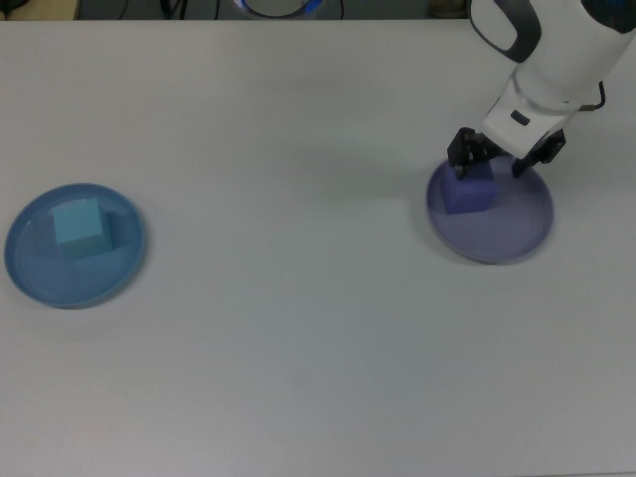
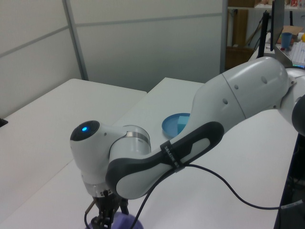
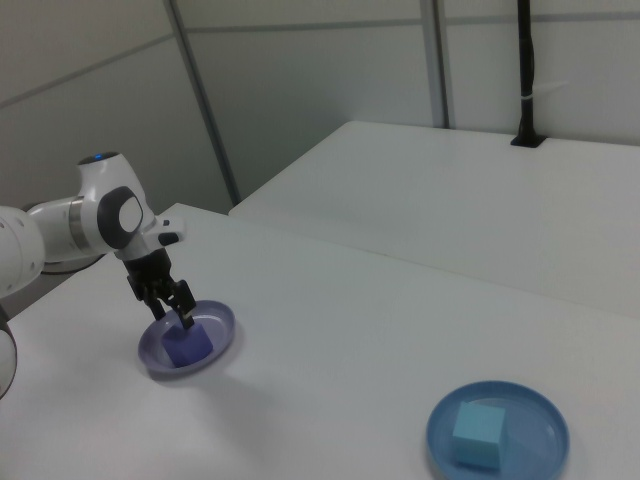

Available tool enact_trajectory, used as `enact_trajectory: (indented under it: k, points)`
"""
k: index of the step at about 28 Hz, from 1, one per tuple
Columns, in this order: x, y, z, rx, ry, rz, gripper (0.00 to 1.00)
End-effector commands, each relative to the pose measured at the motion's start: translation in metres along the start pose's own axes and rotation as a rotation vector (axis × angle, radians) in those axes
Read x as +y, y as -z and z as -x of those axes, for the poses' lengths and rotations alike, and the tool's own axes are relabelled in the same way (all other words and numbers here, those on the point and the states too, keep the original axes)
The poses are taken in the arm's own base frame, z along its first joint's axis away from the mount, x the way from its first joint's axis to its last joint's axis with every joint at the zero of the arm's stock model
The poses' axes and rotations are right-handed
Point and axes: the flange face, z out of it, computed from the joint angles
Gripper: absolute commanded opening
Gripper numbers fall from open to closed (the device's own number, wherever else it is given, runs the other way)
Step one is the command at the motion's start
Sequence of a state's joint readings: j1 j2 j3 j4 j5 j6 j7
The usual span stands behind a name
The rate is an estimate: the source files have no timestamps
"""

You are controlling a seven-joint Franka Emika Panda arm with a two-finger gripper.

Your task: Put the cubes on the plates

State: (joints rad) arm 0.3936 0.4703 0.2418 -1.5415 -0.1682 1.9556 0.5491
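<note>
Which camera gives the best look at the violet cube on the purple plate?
The top view: the violet cube sits unobstructed on the purple plate, just below the gripper. The right view shows it smaller. In the left view the picture's bottom edge cuts it off.

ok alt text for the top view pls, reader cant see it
A white robot arm's open gripper hovers over a violet-blue cube sitting on a lavender plate at the top view's right. Far left, a cyan cube rests on a blue plate.
</note>
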Motion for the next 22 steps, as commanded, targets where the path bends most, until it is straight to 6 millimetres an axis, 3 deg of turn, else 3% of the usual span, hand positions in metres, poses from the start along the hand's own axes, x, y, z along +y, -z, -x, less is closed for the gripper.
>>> enact_trajectory:
  k: [1,6,7,10,11,16,21,22]
  points:
    - [0.006,0.045,0.014,0.024,-0.003,0.013,1.00]
    - [0.013,0.082,0.023,0.054,0.004,0.006,1.00]
    - [0.016,0.099,0.028,0.069,0.012,0.003,1.00]
    - [0.028,0.122,0.034,0.086,0.006,0.008,1.00]
    - [0.036,0.139,0.039,0.096,0.009,0.011,1.00]
    - [0.069,0.174,0.049,0.101,0.002,0.028,1.00]
    - [0.114,0.204,0.058,0.094,-0.020,0.049,1.00]
    - [0.132,0.212,0.060,0.083,-0.020,0.051,1.00]
